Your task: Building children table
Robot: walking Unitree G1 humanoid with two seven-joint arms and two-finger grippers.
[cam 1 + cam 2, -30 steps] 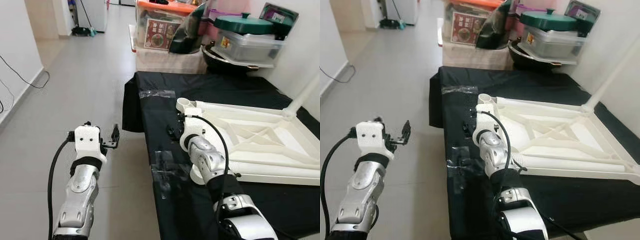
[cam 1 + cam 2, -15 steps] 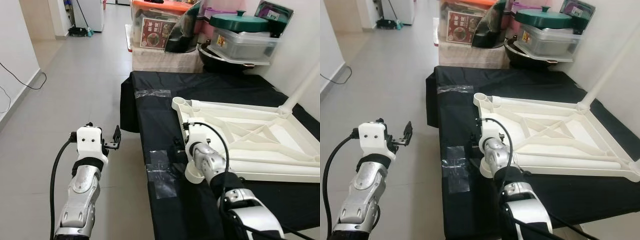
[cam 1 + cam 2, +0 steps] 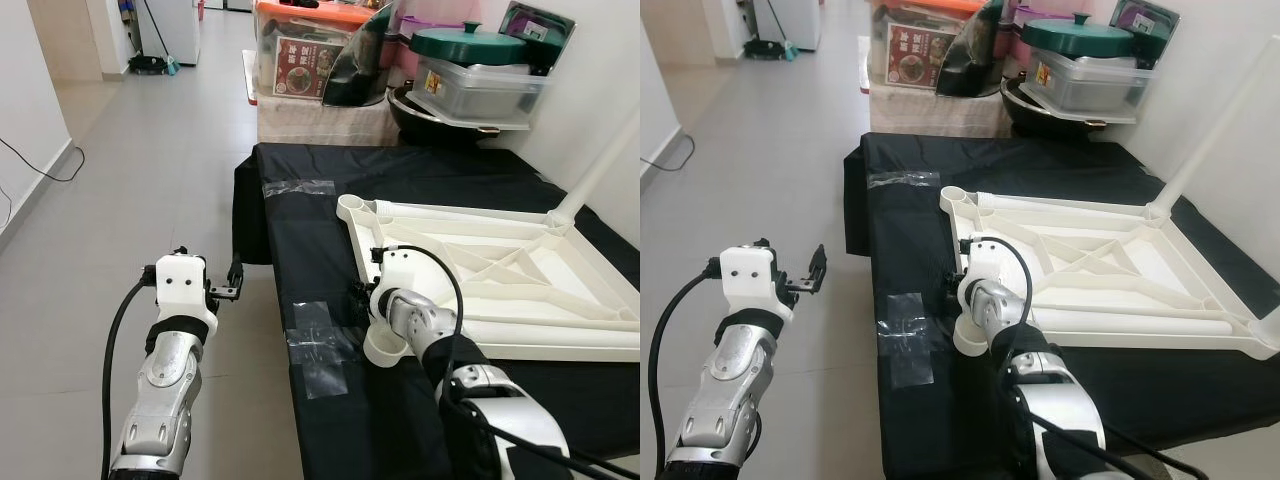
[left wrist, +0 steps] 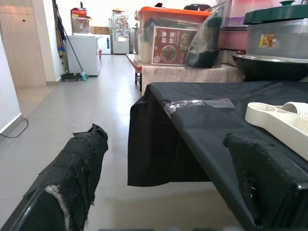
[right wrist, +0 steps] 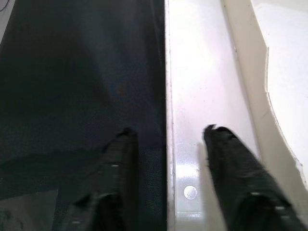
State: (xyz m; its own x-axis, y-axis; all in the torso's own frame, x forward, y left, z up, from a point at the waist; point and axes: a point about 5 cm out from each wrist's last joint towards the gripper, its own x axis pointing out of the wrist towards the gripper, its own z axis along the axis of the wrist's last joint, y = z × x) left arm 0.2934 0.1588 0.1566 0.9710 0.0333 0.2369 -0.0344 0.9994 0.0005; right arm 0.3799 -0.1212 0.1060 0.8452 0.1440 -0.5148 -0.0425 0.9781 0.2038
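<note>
From my seat I see the white children's table (image 3: 520, 290) lying upside down on the black cloth (image 3: 420, 190) that covers a low work surface, its ribbed underside up and one white leg (image 3: 598, 165) standing upright at its far right corner. My right gripper (image 5: 168, 137) is down over the table's left edge rail (image 5: 202, 96); its jaws are spread apart and hold nothing, one finger (image 5: 115, 178) over the black cloth and the other over the white rail, so the rail's outer edge runs right between them. A small round mark (image 5: 190, 192) on the rail sits between the fingers, close to the wrist. In the head views the right arm (image 3: 415, 320) bends in over that near left part of the table, just beside its round corner socket (image 3: 383, 347), with strips of clear tape (image 3: 320, 345) on the cloth just outside the jaws. My left gripper (image 4: 163, 183) hangs in the air over the tiled floor (image 3: 150, 160), well apart from the table; its jaws are wide open and empty, and the cloth's draped corner lies ahead between them, the table's far corner socket (image 4: 276, 113) beyond the one finger. Storage boxes and a green-lidded pot (image 3: 470, 45) stand beyond the cloth.
</note>
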